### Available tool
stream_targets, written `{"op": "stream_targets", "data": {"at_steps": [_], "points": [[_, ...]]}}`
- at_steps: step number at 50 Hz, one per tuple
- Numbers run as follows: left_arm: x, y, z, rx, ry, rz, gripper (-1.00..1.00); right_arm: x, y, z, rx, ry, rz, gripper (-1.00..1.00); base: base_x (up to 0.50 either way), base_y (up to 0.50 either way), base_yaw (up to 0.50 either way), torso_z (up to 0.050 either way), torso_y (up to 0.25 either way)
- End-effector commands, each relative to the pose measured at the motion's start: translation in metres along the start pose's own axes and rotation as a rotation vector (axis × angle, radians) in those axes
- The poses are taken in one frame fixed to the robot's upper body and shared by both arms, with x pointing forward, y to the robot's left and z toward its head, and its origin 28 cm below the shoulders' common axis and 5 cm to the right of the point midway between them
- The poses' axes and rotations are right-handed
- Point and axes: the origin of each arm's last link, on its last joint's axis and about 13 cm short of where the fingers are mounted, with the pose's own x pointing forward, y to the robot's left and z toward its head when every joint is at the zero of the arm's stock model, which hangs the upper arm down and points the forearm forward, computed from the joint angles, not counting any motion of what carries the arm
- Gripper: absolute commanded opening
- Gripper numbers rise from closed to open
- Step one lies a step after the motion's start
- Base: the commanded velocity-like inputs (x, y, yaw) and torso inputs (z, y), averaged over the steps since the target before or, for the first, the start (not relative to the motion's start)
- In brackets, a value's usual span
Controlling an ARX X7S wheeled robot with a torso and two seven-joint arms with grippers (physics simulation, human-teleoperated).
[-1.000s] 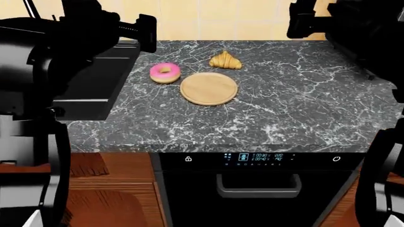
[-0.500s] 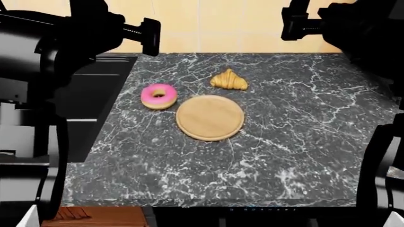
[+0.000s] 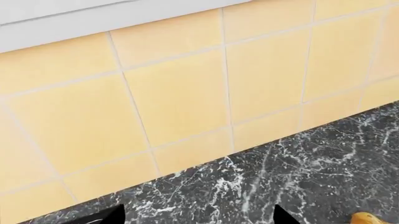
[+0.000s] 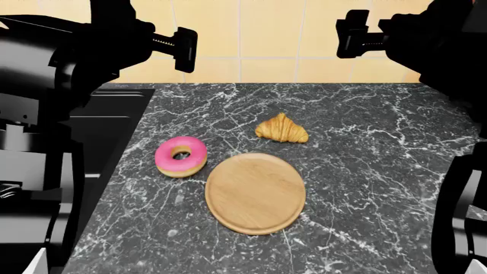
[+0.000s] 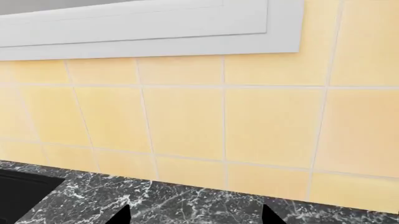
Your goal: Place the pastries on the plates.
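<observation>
Both arms are hanging raised at the far side — the left gripper (image 4: 185,50) and right gripper (image 4: 352,34) are pointing forward toward the tiled wall, neither carrying anything.

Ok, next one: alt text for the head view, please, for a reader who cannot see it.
A pink-frosted donut, a croissant and an empty round wooden plate lie apart on a dark marbled counter, the plate nearest the camera. Two black robot arms are raised at the upper corners in front of a yellow tiled wall.

Pink-frosted donut (image 4: 181,156) lies flat just left of the wooden plate (image 4: 256,192) (bare); croissant (image 4: 281,128) behind.
</observation>
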Motion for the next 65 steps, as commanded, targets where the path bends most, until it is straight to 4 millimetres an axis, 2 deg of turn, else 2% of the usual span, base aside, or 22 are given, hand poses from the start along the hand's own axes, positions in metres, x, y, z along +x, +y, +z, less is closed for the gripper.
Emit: {"op": "stream_targets", "data": {"at_steps": [1, 8, 12, 25, 31, 39, 44, 46, 48, 49, 50, 57, 65], "points": [[0.001, 0.001, -0.002, 0.002, 0.010, -0.005, 1.00, 0.000, 0.000, 0.002, -0.006, 0.005, 0.004, 1.00, 0.43, 0.00, 0.00, 0.000, 0.000], [0.000, 0.003, 0.002, 0.010, 0.008, -0.009, 1.00, 0.001, 0.000, -0.002, 0.001, 0.013, 0.004, 1.00, 0.42, 0.00, 0.00, 0.000, 0.001], [0.002, -0.001, -0.005, 0.009, 0.025, -0.011, 1.00, 0.003, 0.000, -0.003, -0.002, 0.024, 0.010, 1.00, 0.31, 0.00, 0.00, 0.000, 0.000], [0.001, -0.003, -0.008, 0.016, 0.049, -0.034, 1.00, 0.002, 0.000, -0.002, 0.003, 0.024, 0.004, 1.00, 0.16, 0.00, 0.00, 0.000, 0.001], [-0.008, -0.014, -0.015, 0.026, 0.147, -0.132, 1.00, 0.002, -0.001, -0.003, 0.007, 0.023, -0.002, 1.00, 0.00, 0.00, 0.00, 0.000, 0.000], [-0.023, -0.022, -0.022, 0.141, 0.306, -0.242, 1.00, 0.002, 0.000, -0.005, 0.010, 0.036, 0.003, 1.00, 0.00, 0.00, 0.00, 0.000, 0.000], [-0.030, -0.020, -0.027, 0.201, 0.432, -0.191, 1.00, 0.002, 0.002, -0.004, 0.002, 0.049, 0.008, 1.00, 0.00, 0.00, 0.00, 0.000, 0.000], [-0.034, -0.026, -0.019, 0.111, 0.459, -0.247, 1.00, 0.003, 0.002, -0.004, -0.001, 0.050, 0.012, 1.00, 0.00, 0.00, 0.00, 0.000, 0.000], [-0.037, -0.029, -0.019, 0.135, 0.455, -0.277, 1.00, 0.004, 0.002, -0.007, 0.001, 0.051, 0.014, 1.00, 0.00, 0.00, 0.00, 0.000, 0.000], [-0.039, -0.029, -0.022, 0.212, 0.522, -0.266, 1.00, 0.005, 0.002, -0.008, 0.003, 0.051, 0.016, 1.00, 0.00, 0.00, 0.00, 0.000, 0.000], [-0.041, -0.030, -0.024, 0.176, 0.572, -0.287, 1.00, 0.005, 0.002, -0.009, 0.002, 0.056, 0.017, 1.00, 0.00, 0.00, 0.00, 0.000, 0.000], [-0.054, -0.043, -0.033, 0.270, 0.675, -0.387, 1.00, 0.005, 0.000, -0.013, 0.010, 0.056, 0.014, 1.00, 0.00, 0.00, 0.00, 0.000, 0.000], [-0.043, -0.036, -0.046, 0.262, 0.722, -0.341, 1.00, 0.006, -0.001, -0.018, 0.011, 0.066, 0.013, 1.00, 0.00, 0.00, 0.00, 0.000, 0.000]]}}
